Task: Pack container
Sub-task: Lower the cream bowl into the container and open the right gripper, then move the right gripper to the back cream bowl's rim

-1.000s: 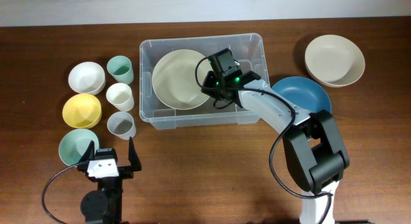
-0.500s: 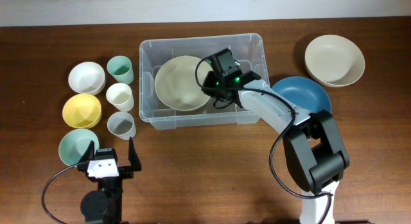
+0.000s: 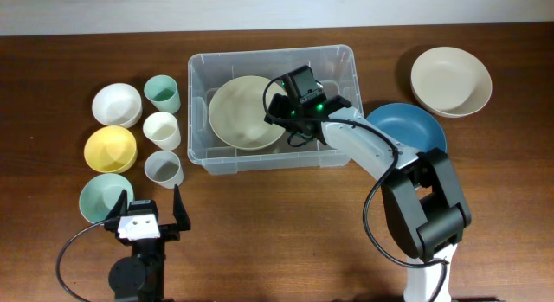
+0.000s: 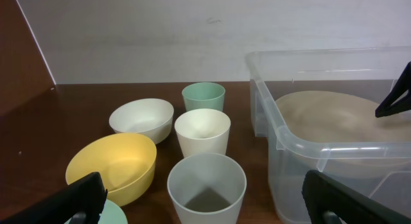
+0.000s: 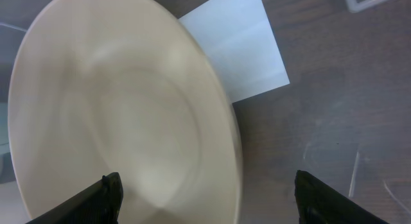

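Observation:
The container is a clear plastic bin at the table's middle back, also seen in the left wrist view. A large cream bowl lies in its left half, beside the white label on the base. My right gripper hangs inside the container over the bowl's right rim. In the right wrist view the gripper is open, its fingers wide on either side of the cream bowl's rim and not touching it. My left gripper stands open at the front left, just short of a grey cup.
Left of the container stand a white bowl, green cup, cream cup, yellow bowl, grey cup and pale green bowl. A blue bowl and a beige bowl sit to its right.
My right gripper has opened and let go of the cream bowl, which has settled flatter in the container. The left arm has not moved.

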Controlling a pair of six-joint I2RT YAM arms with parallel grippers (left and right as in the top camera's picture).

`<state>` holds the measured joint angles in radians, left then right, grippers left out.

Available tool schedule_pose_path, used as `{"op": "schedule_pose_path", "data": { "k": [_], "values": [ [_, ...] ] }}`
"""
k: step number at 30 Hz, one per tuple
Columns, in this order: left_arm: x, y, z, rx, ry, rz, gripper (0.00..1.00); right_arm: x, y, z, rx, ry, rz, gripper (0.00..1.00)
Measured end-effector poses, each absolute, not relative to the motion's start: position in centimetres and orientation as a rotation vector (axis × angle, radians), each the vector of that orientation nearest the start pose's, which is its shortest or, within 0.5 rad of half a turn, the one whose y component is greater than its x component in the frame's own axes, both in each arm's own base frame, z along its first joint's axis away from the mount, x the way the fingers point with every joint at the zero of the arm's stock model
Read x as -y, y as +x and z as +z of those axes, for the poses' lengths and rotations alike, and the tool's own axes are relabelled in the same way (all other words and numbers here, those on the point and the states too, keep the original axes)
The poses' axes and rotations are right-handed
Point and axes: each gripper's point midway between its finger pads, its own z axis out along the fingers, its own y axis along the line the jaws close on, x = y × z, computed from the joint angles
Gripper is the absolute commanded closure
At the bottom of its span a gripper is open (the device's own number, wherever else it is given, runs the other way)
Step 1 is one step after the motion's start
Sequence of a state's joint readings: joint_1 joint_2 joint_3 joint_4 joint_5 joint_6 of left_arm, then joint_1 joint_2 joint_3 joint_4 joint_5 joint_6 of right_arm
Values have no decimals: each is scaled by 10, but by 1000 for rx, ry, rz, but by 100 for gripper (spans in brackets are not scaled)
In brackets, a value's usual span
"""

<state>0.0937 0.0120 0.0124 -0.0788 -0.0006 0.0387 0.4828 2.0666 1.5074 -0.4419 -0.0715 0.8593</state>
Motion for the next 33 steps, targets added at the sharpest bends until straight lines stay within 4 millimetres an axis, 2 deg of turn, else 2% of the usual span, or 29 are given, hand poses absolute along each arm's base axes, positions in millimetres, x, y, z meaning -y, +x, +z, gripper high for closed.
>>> {"op": "schedule_pose_path", "data": {
  "k": [5, 9, 14, 18, 20, 22, 25, 28, 31, 33],
  "values": [
    [-23, 245, 158, -1649, -46, 101, 0, -243, 455, 63, -2651, 493, 546, 18],
    [-23, 245, 158, -1649, -46, 101, 0, -234, 465, 75, -2640, 495, 534, 16],
    [-23, 245, 158, -1649, -46, 101, 0, -215, 482, 105, -2612, 479, 503, 13],
    [-23, 245, 158, -1650, -46, 101, 0, -178, 495, 140, -2587, 542, 426, 11],
    [-23, 245, 158, -1649, -46, 101, 0, -150, 504, 161, -2554, 601, 401, 9],
    [-23, 245, 158, -1649, -46, 101, 0, -117, 511, 177, -2518, 689, 381, 3],
    [-23, 245, 158, -1649, -46, 101, 0, -52, 517, 194, -2447, 859, 351, 0],
    [-23, 245, 158, -1649, -46, 101, 0, 13, 515, 196, -2392, 1029, 345, 1],
    [-23, 245, 158, -1649, -46, 101, 0, 75, 502, 191, -2362, 1175, 340, 1],
    [-23, 245, 158, -1649, -46, 101, 0, 103, 493, 189, -2358, 1209, 335, 1]
  ]
}}
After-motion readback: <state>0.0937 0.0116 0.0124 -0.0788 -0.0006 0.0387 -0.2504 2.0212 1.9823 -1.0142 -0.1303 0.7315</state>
